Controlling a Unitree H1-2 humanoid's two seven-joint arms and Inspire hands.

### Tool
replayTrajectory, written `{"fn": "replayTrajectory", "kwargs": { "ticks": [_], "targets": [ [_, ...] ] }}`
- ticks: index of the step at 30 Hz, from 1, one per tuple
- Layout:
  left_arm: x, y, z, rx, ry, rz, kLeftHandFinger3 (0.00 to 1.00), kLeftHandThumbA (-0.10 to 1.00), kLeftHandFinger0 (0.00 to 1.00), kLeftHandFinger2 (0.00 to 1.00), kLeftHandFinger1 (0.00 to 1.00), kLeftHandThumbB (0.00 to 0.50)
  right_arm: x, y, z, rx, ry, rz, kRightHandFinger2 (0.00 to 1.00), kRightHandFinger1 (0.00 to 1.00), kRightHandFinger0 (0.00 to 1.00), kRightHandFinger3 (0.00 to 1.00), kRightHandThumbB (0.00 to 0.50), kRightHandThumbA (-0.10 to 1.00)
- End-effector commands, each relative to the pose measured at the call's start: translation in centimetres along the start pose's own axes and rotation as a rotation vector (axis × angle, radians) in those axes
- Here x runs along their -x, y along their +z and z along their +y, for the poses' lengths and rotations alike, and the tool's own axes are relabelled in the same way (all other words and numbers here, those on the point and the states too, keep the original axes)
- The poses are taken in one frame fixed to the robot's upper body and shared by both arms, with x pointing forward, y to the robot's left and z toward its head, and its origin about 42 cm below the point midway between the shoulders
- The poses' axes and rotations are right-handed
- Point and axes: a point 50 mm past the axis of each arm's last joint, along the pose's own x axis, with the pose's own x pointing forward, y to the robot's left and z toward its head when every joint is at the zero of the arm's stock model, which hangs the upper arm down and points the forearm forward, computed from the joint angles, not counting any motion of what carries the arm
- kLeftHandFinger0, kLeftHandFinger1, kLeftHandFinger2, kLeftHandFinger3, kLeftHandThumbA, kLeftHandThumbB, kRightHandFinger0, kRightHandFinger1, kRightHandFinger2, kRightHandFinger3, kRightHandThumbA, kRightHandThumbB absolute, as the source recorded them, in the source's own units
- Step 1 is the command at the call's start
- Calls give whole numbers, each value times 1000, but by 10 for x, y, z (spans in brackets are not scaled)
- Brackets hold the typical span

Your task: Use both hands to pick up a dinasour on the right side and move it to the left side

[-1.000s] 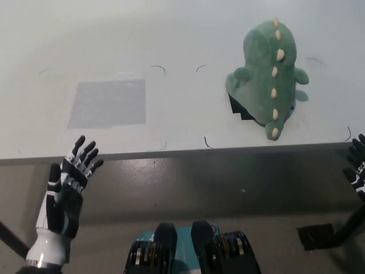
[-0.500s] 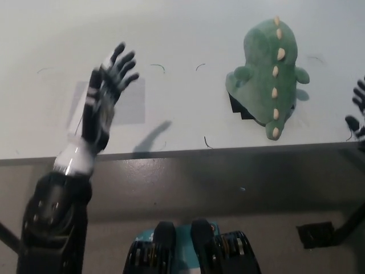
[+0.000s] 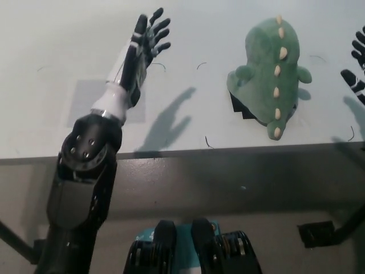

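1. The left hand (image 3: 144, 41) is held above the table (image 3: 51, 34), reaching far over the white surface, with its fingers spread apart and nothing grasped.
2. The left forearm is extended diagonally from the lower left of the head view up toward the top middle, its dark elbow casing seen over the table's near edge.
3. A shadow of the left arm and its fingers is cast on the table just to the right of the forearm.
4. A pale grey rectangular patch (image 3: 85, 105) on the table is partly covered by the left forearm.
5. The dinosaur (image 3: 271, 74), a green plush toy with a row of cream spikes down its back, is seen lying on the right part of the table, near the front edge.
6. The dinosaur is well apart from the left hand, with bare table between them.
7. A small black object is partly visible beneath the dinosaur's left side; what it is cannot be told.
8. The right hand (image 3: 357, 67) is seen only at the right edge of the picture, beside the dinosaur and not touching it.
9. The visible fingers of the right hand are apart and nothing is held by them.
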Motion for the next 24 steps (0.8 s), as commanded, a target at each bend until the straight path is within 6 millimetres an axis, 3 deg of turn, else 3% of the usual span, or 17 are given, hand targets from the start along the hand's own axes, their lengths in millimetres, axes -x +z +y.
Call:
{"fn": "replayTrajectory", "kwargs": {
  "ticks": [1,2,6,9,11,15,19,21,24],
  "targets": [
    [-36,39,-11,-60,-40,-80,1000,1000,1000,1000,1000,332,-30,50,-7,38,9,-42,1000,1000,1000,1000,411,1000],
    [-49,44,-14,-36,-46,-78,1000,1000,1000,1000,1000,317,-39,61,-7,34,11,-37,1000,1000,1000,1000,284,1000],
    [-66,46,-25,11,-74,-50,1000,1000,1000,1000,1000,282,-52,64,-7,10,4,13,1000,1000,1000,1000,215,1000],
    [-79,37,-40,40,-77,-1,1000,1000,1000,1000,1000,292,-60,56,-8,-13,2,58,1000,1000,1000,1000,121,1000],
    [-87,37,-44,38,-82,21,1000,1000,1000,1000,1000,308,-66,53,-7,-13,6,66,1000,1000,1000,1000,91,1000],
    [-106,34,-53,57,-78,63,1000,1000,1000,1000,1000,331,-83,45,-8,-35,6,87,1000,1000,1000,1000,79,1000],
    [-117,29,-59,67,-63,106,1000,1000,1000,1000,1000,332,-104,29,-10,-31,17,115,1000,1000,1000,1000,147,1000],
    [-124,31,-61,48,-71,120,1000,1000,1000,1000,1000,306,-113,20,-13,-34,22,139,1000,1000,1000,1000,175,1000],
    [-128,29,-64,35,-76,125,1000,1000,1000,1000,1000,341,-117,11,-15,-35,25,161,1000,1000,1000,1000,183,1000]
  ]
}}
